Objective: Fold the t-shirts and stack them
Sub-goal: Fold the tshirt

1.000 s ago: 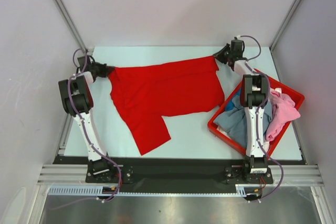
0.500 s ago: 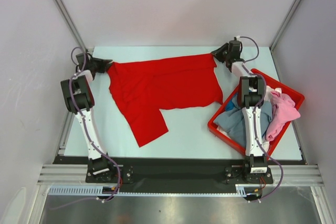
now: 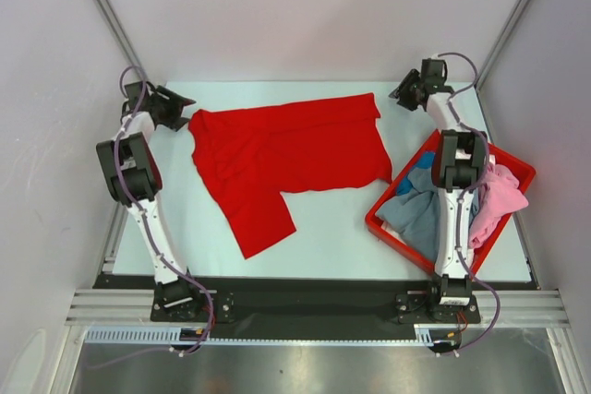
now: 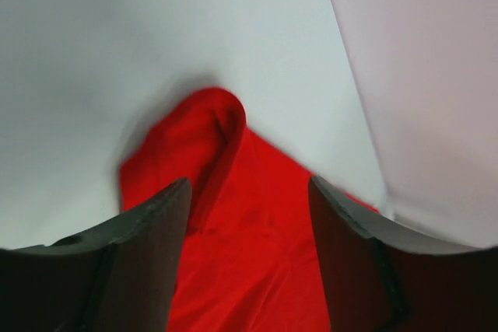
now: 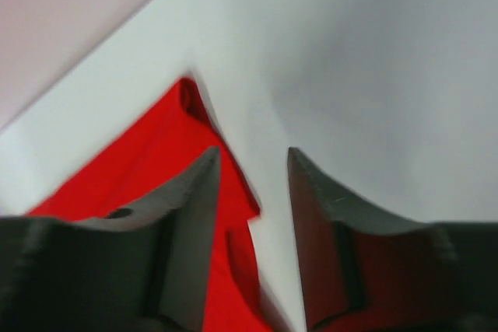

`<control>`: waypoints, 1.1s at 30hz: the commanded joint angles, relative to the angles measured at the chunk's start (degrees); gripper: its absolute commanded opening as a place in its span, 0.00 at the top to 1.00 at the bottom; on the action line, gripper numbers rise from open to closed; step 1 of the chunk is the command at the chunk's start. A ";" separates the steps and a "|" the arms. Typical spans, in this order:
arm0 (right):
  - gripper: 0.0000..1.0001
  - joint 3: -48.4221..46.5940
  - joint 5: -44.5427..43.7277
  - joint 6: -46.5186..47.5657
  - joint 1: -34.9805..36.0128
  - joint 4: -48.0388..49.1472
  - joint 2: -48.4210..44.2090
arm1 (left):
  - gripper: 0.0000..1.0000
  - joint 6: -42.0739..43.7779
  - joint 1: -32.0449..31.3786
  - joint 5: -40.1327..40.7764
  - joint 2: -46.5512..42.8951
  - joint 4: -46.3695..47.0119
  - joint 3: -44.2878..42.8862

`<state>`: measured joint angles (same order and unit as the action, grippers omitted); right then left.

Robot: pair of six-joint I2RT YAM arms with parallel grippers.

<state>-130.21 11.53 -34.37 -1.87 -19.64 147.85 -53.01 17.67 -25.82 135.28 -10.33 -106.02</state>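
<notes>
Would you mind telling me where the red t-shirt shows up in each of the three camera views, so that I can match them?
Top external: the red t-shirt lies spread across the middle of the table.
Left wrist: one corner of it fills the lower centre of the picture.
Right wrist: another corner fills the lower left.
Shared landmark: the pale table surface bordering the cloth, seen in all three views.

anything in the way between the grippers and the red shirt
Nothing visible. The left gripper and right gripper sit open beside the far corners of the large bright red cloth t-shirt, with only pale table between.
</notes>
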 commanded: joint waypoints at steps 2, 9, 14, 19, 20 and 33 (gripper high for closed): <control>0.63 4.79 0.59 8.43 1.16 -11.28 -11.44 | 0.38 12.66 -2.55 1.21 -13.71 -6.10 7.65; 0.64 13.40 4.55 8.80 4.85 -10.07 -17.60 | 0.42 19.00 -6.77 1.56 -24.18 -6.90 23.65; 0.63 12.35 4.82 8.18 8.71 -11.82 -16.72 | 0.44 23.48 -8.79 8.94 -25.86 -8.21 27.97; 0.62 12.26 3.33 8.88 11.27 -13.67 -17.59 | 0.41 20.42 -9.41 16.31 -23.05 -12.60 28.05; 0.61 12.61 2.71 9.06 12.14 -14.54 -18.29 | 0.39 19.28 -9.41 17.29 -22.79 -13.22 28.49; 0.59 18.15 -0.89 10.90 13.38 -16.57 -21.03 | 0.41 15.83 1.39 17.48 -19.79 -15.86 30.52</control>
<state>-112.07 12.69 -24.47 11.64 -34.94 130.65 -38.24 15.57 -13.23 113.03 -23.11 -74.98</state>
